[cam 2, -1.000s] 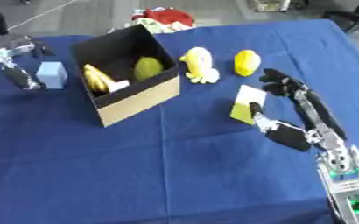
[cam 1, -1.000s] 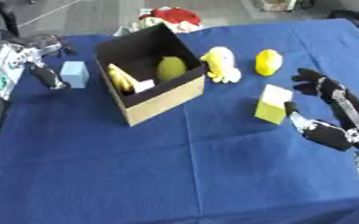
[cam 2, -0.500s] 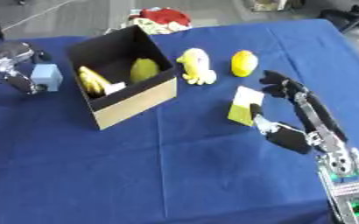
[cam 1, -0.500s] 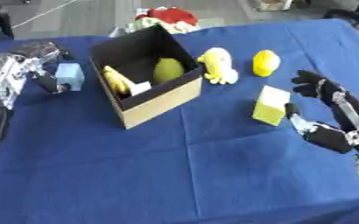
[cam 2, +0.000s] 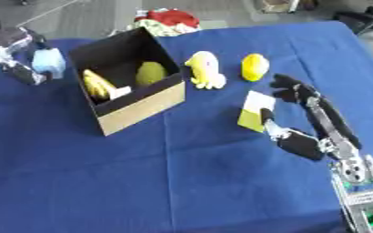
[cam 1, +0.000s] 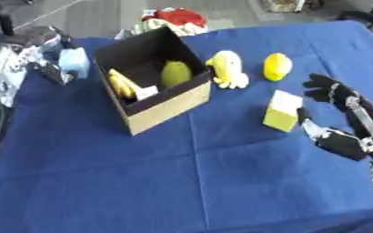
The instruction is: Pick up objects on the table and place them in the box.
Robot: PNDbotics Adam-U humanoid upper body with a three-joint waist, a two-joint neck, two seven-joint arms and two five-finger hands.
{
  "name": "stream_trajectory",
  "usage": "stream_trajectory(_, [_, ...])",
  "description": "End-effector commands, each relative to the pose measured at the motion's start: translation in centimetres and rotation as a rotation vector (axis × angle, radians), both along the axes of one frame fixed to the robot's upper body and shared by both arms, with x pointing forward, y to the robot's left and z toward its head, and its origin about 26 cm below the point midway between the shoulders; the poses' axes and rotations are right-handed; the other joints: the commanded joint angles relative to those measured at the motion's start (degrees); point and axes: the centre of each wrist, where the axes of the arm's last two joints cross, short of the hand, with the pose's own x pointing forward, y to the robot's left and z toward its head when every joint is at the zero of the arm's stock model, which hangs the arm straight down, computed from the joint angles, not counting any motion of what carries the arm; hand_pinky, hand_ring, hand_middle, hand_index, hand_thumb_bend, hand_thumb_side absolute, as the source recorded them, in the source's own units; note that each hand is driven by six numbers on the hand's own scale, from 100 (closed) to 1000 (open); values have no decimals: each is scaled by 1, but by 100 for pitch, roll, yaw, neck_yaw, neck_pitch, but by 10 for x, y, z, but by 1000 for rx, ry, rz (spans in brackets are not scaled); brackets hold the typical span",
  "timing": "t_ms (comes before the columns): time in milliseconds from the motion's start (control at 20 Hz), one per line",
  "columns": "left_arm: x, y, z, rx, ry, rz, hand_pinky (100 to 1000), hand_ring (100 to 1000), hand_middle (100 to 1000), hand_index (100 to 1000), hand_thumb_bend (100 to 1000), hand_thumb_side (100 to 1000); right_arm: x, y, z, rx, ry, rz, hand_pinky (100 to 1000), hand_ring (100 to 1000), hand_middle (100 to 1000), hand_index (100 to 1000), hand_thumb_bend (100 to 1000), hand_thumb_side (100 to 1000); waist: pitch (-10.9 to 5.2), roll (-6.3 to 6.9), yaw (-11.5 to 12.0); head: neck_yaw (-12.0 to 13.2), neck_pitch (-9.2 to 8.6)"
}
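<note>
Partly done, by the look of it. Already inside the box point(cam 1: 154, 82): a banana-like yellow thing point(cam 1: 123, 84), a yellow-green rounded fruit point(cam 1: 174, 73) and a small white piece point(cam 1: 148, 93). Still out on the blue surface point(cam 1: 221, 173): a yellow-and-white soft toy point(cam 1: 228, 69) just beside the box, a yellow fruit point(cam 1: 276, 66) further right, a yellow-green block point(cam 1: 283, 110). Pale blue block point(cam 1: 74, 63) grasped in the left hand point(cam 1: 42, 54), fingers curled round it, held just left of the box and not yet over the opening. Right hand point(cam 1: 337, 116) spread and released around the yellow-green block, thumb near its side, not closed on it. Probably four items left to place.
</note>
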Motion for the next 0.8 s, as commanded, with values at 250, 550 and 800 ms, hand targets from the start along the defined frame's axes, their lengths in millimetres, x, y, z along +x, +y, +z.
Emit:
stream_trajectory(250, [-24,-61,61,-78,-178,-326,715,540,517,656,312,100,0,-1,6,-8,-21,3,838,807,819,943,222,309,-65,-11,1,-20,-70])
stream_trajectory(550, [-5,-98,18,22,19,-393,761,651,648,760,413,100,1,1,6,-4,-18,14,839,807,819,943,220,310,-87,-50,-84,18,-79])
stream_trajectory(800, [-5,-88,11,36,19,-388,822,791,830,931,873,470,0,-2,5,-5,-17,4,839,807,819,943,220,310,-92,-35,-58,-14,-78])
